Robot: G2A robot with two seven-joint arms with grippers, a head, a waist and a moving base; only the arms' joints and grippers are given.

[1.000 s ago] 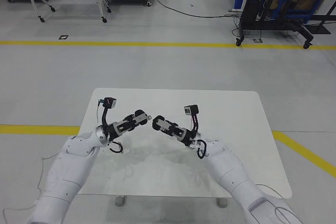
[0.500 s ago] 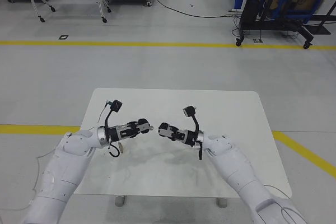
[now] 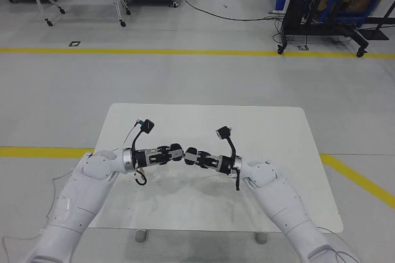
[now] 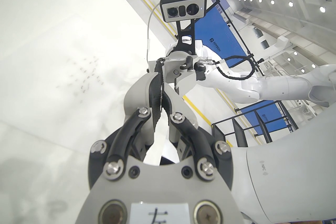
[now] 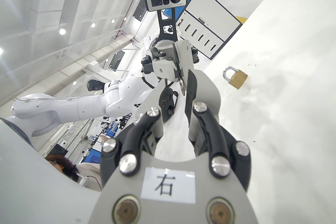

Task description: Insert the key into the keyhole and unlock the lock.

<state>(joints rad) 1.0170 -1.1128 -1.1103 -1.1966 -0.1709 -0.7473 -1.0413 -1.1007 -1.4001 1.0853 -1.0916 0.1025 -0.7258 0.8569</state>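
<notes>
My left gripper (image 4: 160, 79) has its pads (image 4: 155, 93) pressed all but together, and whether the key sits between them I cannot tell. My right gripper (image 5: 176, 86) stands only narrowly parted. The two meet tip to tip in the air above the middle of the table (image 3: 276, 131). The padlock (image 5: 235, 77), brass-bodied, lies on its side on the white tabletop, apart from both grippers, its silver shackle looking closed, touched by neither

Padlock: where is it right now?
In the right wrist view the padlock lies on the white table, apart from the right gripper and untouched.
</notes>
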